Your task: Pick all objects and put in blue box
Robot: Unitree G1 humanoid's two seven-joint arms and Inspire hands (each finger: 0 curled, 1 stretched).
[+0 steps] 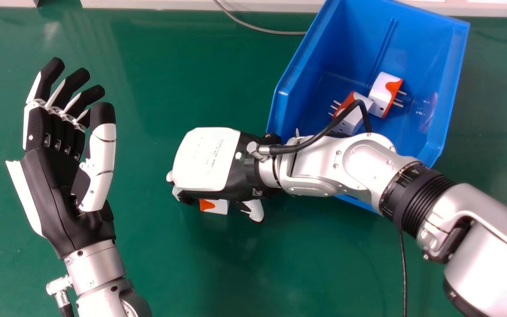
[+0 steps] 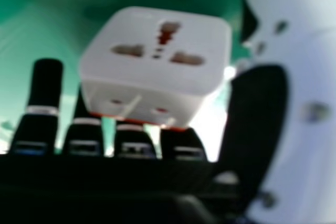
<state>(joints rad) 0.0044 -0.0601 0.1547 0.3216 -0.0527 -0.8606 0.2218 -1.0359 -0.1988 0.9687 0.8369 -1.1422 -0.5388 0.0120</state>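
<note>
My right hand (image 1: 207, 160) is palm down left of the blue box (image 1: 282, 99) in the head view, over a white and orange plug adapter (image 1: 218, 206) whose edge shows beside the thumb. In the right hand view the adapter (image 2: 157, 66), its socket face visible, lies between the relaxed fingers and thumb of my right hand (image 2: 283, 119), which is open around it. Two more white and orange adapters, one (image 1: 383, 92) beside the other (image 1: 348, 121), lie inside the box. My left hand (image 1: 60, 185) stays open at the left, palm up and holding nothing.
My right forearm crosses the box's near edge. A grey cable (image 1: 258, 28) runs along the far side of the green table (image 1: 156, 79), and a black cable (image 1: 403, 273) lies below the right forearm. A pale ledge (image 1: 170, 4) borders the far edge.
</note>
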